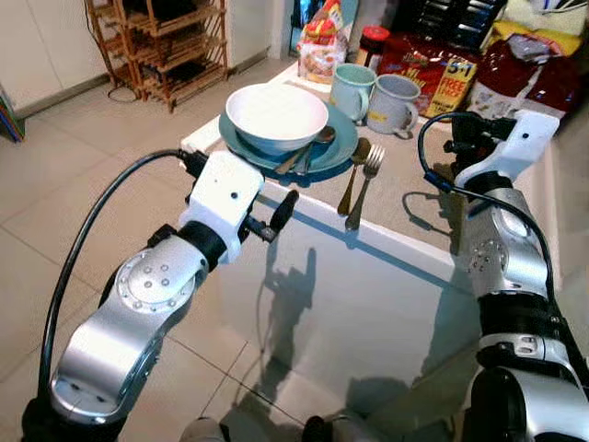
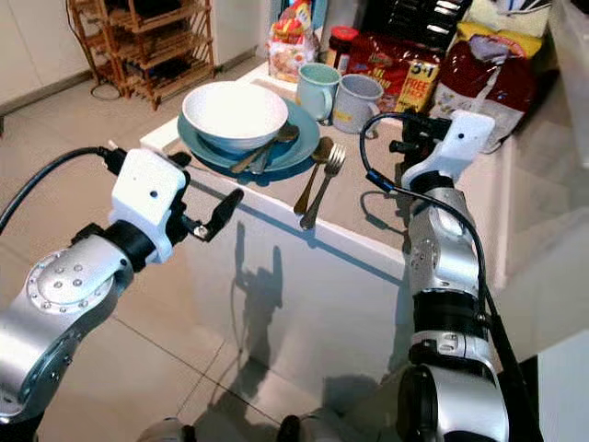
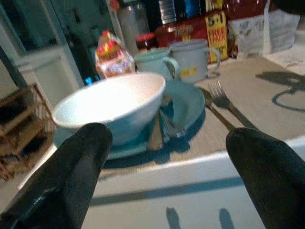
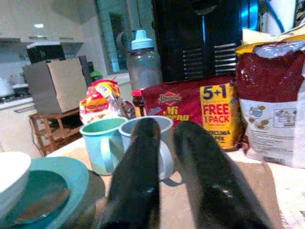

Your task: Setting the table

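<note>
Left gripper (image 1: 276, 219) sits left of centre in the left eye view, fingers spread wide, holding nothing, hovering just off the near edge of the table (image 1: 386, 267), aimed at the place setting. Right gripper (image 4: 176, 167) is at upper right over the placemat (image 1: 405, 189); in its wrist view the two fingers are almost together with a thin gap, nothing between them.

Place setting, upper centre: white bowl (image 1: 276, 115) sits on the teal plate (image 1: 336, 147). Two utensils rest on the plate rim beside the bowl, one a spoon, the other hard to confirm. Fork (image 1: 365, 180) and spoon (image 1: 352, 175) lie side by side on the placemat just right of the plate, handles toward the near edge. Teal mug (image 1: 352, 90) and grey mug (image 1: 394, 101) stand upright, touching or nearly so, just behind the cutlery.

Further out: snack bag (image 1: 322, 41) behind the bowl, red packets (image 1: 428, 69) at upper right, wooden rack (image 1: 161, 41) on the floor at upper left.

Judgement: setting looks mostly laid; likely remaining step is tidying cutlery or moving a mug. To do it well: the open left gripper should come in low over the table edge, keep clear of the plate rim so the bowl isn't nudged, and pinch flat cutlery at mid-handle. Right gripper needs to open before approaching a mug; take the wall or handle squarely, avoid bumping the neighbour mug.
</note>
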